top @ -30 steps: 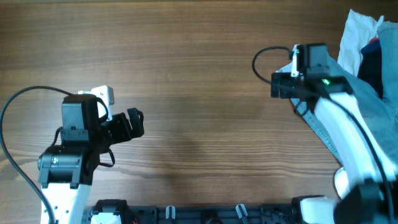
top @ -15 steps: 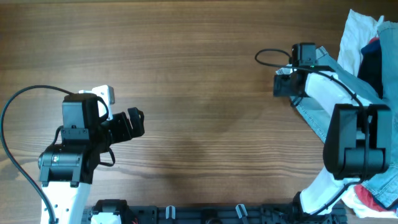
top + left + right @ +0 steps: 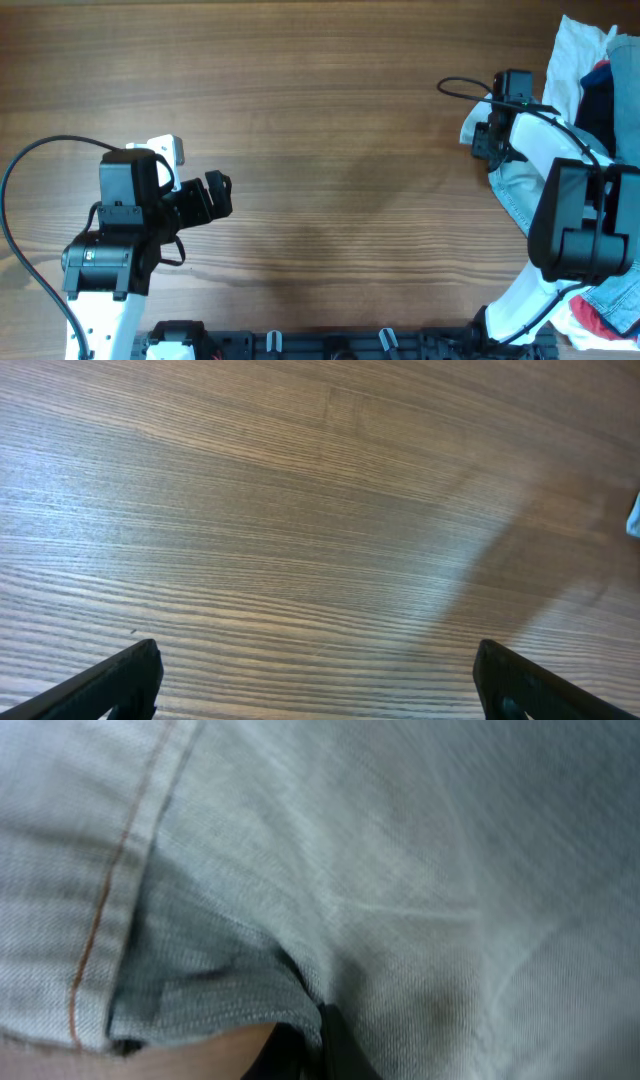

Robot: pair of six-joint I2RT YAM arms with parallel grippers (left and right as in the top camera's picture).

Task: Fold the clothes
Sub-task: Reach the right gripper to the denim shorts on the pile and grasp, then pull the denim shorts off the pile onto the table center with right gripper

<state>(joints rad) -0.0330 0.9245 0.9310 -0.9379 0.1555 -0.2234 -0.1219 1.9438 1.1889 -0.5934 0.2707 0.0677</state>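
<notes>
My left claw (image 3: 218, 196) hangs wide open and empty at 9 o'clock. The light blue faded denim shorts (image 3: 512, 188) lie at 3 o'clock under my right claw (image 3: 488, 140); it pinches their edge.

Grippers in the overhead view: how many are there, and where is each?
2. The left gripper is at lower left, over the bare table. The right gripper is at upper right, at the edge of the denim shorts. No others show.
</notes>
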